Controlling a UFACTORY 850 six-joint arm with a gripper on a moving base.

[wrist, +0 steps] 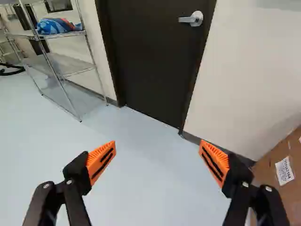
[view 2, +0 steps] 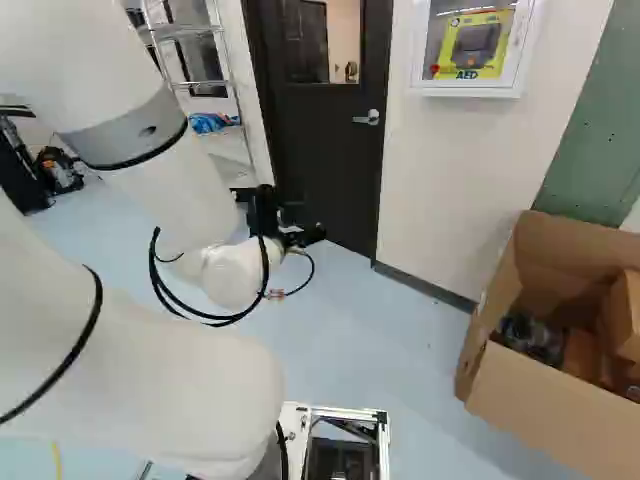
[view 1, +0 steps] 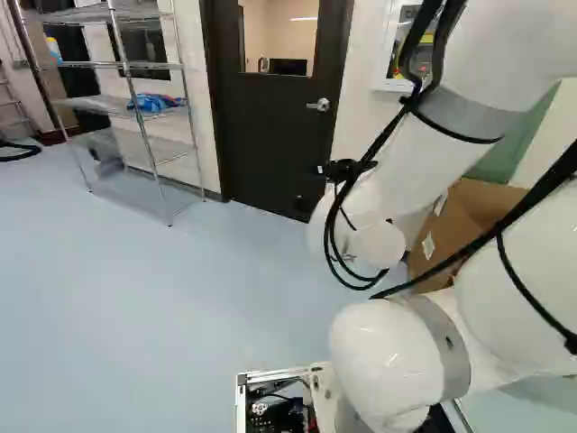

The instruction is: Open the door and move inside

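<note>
My gripper point(view 2: 285, 225) shows in the right base view at the arm's far end, in front of the lower part of the dark door point(view 2: 335, 150). In the wrist view the gripper point(wrist: 157, 157) stands open, its two orange-padded fingers wide apart with only floor seen between them. The door point(wrist: 150, 61) is shut in its dark frame, some way ahead of the fingers. Its silver lever handle point(wrist: 192, 19) lies far ahead, apart from the gripper, and also shows as a handle point(view 1: 319, 105) in the left base view. A window point(view 1: 279, 36) fills the door's upper part.
Left of the door stands a wire shelf rack point(view 1: 135, 113) with a blue bundle point(view 1: 155, 103). To the door's right, a wall cabinet point(view 2: 472, 45) holds a yellow device. An open cardboard box point(view 2: 560, 400) with things inside stands on the floor point(view 1: 162, 298) at the right.
</note>
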